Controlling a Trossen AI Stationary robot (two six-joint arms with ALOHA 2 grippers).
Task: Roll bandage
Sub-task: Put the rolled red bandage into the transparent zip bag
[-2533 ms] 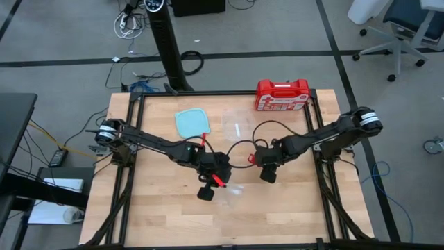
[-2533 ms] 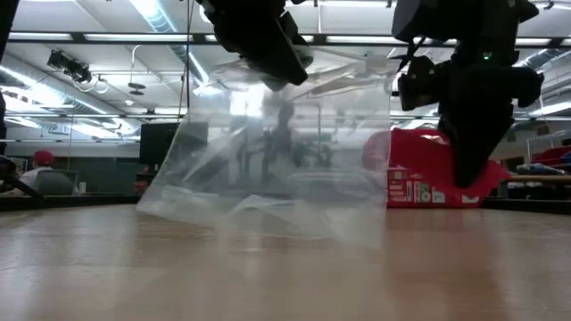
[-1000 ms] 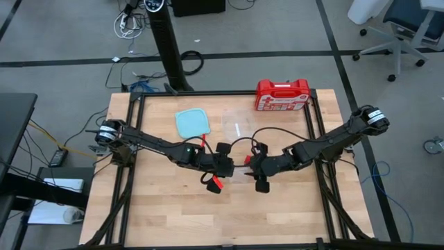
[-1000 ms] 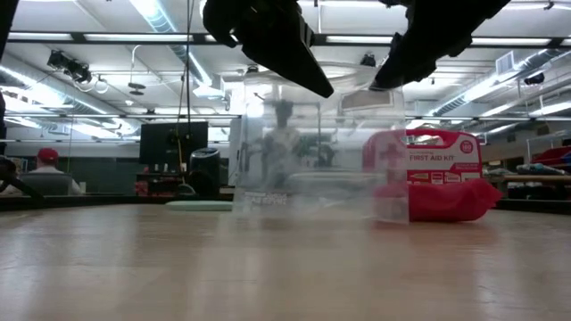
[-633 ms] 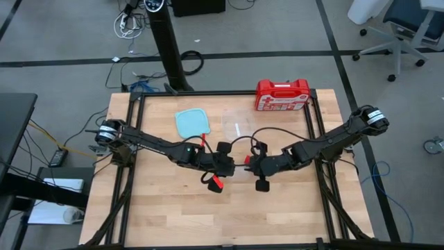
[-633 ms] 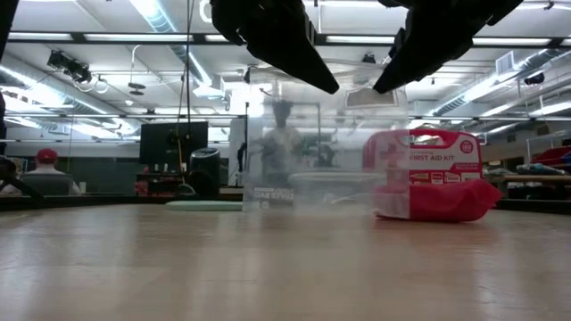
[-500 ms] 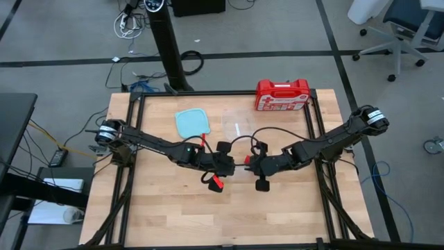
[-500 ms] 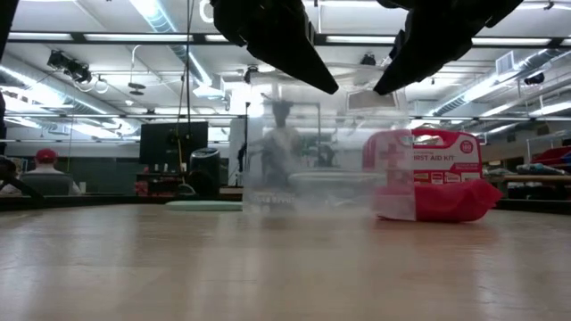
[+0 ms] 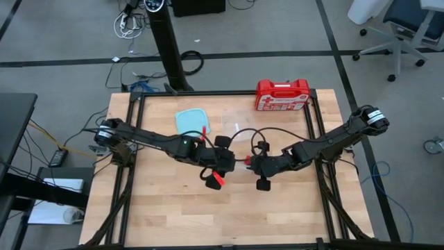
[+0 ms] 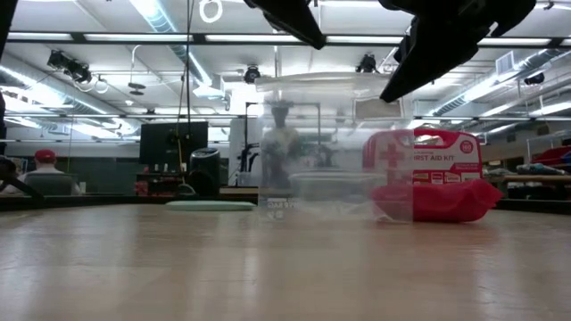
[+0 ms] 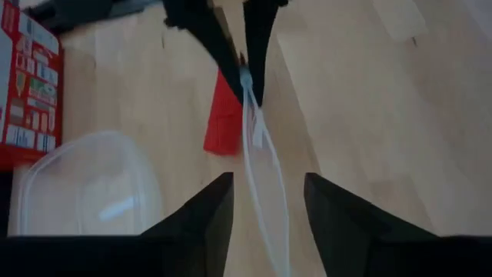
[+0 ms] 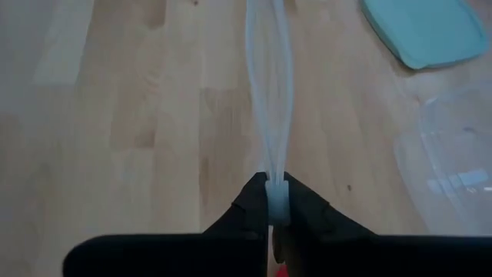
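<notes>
Under left tool [image 11: 261, 204], bandage [image 11: 223, 123] partly hidden by clear bag [image 11: 265, 177].

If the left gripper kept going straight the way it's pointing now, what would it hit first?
Most likely the clear plastic bag, which hangs edge-on between the open fingers of the left gripper. Beyond it comes the right gripper, shut on the bag's far end. Depth is hard to judge.
</notes>
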